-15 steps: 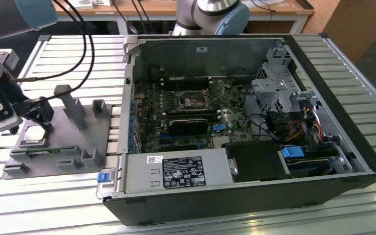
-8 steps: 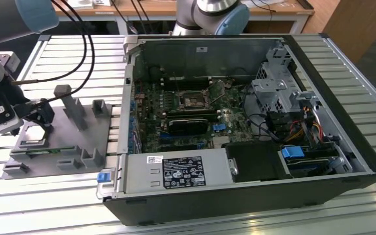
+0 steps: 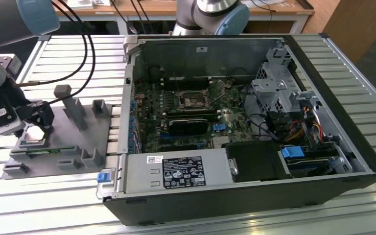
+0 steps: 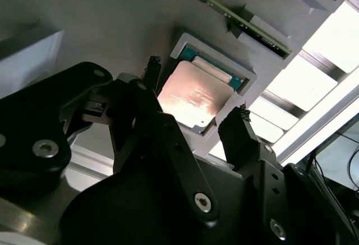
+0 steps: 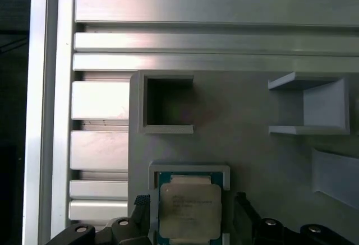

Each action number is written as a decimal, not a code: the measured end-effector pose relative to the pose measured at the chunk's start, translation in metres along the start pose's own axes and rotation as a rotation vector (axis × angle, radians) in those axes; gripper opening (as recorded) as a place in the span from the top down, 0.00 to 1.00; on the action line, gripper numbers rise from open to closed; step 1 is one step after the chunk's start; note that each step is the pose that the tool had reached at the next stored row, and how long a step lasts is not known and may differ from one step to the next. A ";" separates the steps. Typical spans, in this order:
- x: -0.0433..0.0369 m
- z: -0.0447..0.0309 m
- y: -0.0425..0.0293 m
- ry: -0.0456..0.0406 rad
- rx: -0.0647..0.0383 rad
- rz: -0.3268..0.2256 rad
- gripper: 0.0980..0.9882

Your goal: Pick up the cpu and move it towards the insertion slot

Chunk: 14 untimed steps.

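The cpu [image 4: 196, 96] [image 5: 189, 211], a flat square chip with a silvery top, lies in a shallow framed pocket of the grey fixture [image 3: 70, 147] at the exterior view's left. My gripper [image 3: 35, 129] [image 4: 195, 96] [image 5: 192, 204] hangs just above it, open. One black fingertip [image 4: 152, 68] stands on one side of the chip and the other fingertip [image 4: 238, 119] on the opposite side, both apart from it. The insertion slot [image 3: 193, 100], a square socket with a dark centre and metal frame, sits on the motherboard inside the open computer case [image 3: 344, 112].
A thin green memory stick [image 3: 44, 151] [image 4: 224, 9] lies on the fixture beside the chip's pocket. Grey posts [image 3: 67, 100] and brackets rise from the fixture. The slatted aluminium table [image 3: 77, 58] carries everything. A second arm's base [image 3: 207, 14] stands behind the case.
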State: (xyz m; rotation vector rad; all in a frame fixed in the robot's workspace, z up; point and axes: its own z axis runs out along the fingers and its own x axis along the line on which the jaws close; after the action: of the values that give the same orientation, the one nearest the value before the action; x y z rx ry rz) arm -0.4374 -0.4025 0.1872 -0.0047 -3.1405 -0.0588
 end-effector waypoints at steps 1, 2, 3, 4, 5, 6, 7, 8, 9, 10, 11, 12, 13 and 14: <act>0.0000 0.0004 0.0000 0.0000 0.000 -0.001 0.33; 0.0000 0.0009 0.0000 0.0000 0.000 -0.001 0.33; 0.0001 0.0013 0.0000 -0.0001 0.000 -0.003 0.33; 0.0001 0.0018 0.0000 0.0001 0.000 -0.005 0.33; 0.0001 0.0021 0.0000 0.0002 0.000 -0.008 0.33; 0.0001 0.0025 -0.0001 0.0003 0.000 -0.010 0.33; 0.0002 0.0028 -0.0001 0.0004 0.000 -0.011 0.33; 0.0004 0.0032 -0.0001 0.0004 0.000 -0.012 0.33; 0.0007 0.0036 -0.0001 0.0003 0.000 -0.012 0.33; 0.0010 0.0039 -0.0001 0.0002 0.000 -0.012 0.34; 0.0010 0.0041 -0.0001 0.0003 0.000 -0.012 0.34; 0.0011 0.0042 -0.0001 0.0005 0.000 -0.012 0.42; 0.0011 0.0045 -0.0001 0.0004 0.000 -0.012 0.42; 0.0012 0.0047 -0.0001 0.0004 0.000 -0.012 0.42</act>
State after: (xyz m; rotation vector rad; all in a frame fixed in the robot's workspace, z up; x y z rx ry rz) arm -0.4386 -0.4025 0.1825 0.0140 -3.1403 -0.0589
